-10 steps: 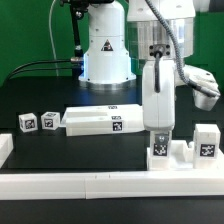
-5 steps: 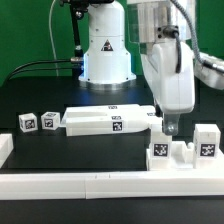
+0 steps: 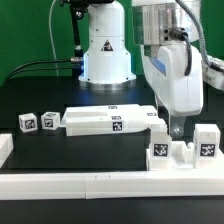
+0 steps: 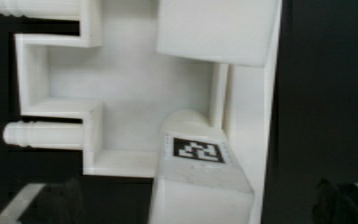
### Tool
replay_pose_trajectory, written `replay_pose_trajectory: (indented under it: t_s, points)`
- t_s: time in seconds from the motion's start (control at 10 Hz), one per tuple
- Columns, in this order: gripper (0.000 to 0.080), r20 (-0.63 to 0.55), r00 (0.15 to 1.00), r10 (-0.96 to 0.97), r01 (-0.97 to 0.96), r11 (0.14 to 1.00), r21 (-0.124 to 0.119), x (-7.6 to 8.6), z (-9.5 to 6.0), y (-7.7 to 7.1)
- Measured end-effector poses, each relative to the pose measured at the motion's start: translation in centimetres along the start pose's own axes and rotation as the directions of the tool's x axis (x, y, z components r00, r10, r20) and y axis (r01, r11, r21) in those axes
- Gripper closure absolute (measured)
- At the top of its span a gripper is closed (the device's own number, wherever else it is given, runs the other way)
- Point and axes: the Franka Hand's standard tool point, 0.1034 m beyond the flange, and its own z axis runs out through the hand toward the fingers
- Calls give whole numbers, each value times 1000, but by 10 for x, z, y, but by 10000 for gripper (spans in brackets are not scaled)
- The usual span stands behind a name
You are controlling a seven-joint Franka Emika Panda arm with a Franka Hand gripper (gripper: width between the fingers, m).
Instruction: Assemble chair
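**End effector spread above the notched chair piece**

Exterior view: On the black tabletop [image 3: 60,95], the end effector [image 3: 177,128] hangs just above a notched chair piece [image 3: 168,156] at the exterior view's right. That piece sits close to the white rail [image 3: 90,183] that runs along the front. From this side I cannot tell how the jaws stand. A tagged block [image 3: 206,142] stands on the notched piece, at its right part. A long slab [image 3: 100,120] lies near the middle, and two small cubes [image 3: 27,122] sit by its left end.

Wrist view: The notched chair piece [image 4: 131,95] fills the picture. It is white, with two round pegs [image 4: 34,135] sticking out of one side and a square tag [image 4: 201,150] on its face. The dark, blurred fingers [image 4: 30,208] stand spread wide on either side of it, pinching nothing.
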Motion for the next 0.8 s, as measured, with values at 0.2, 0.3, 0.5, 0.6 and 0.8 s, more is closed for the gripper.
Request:
replay_pose_trajectory:
  t_s: [0.2,0.3,0.5,0.6,0.8]
  points:
    - [151,-20,955,-294,295,955,34,-8,-6,2]
    - [151,-36,904,-425,426,903,48,-11,-7,11]
    - [151,-66,830,-554,557,829,54,-9,-4,26]
    - [151,-75,809,-583,587,809,43,-15,-3,27]
    - [151,-82,704,-706,709,704,28,-12,-3,27]
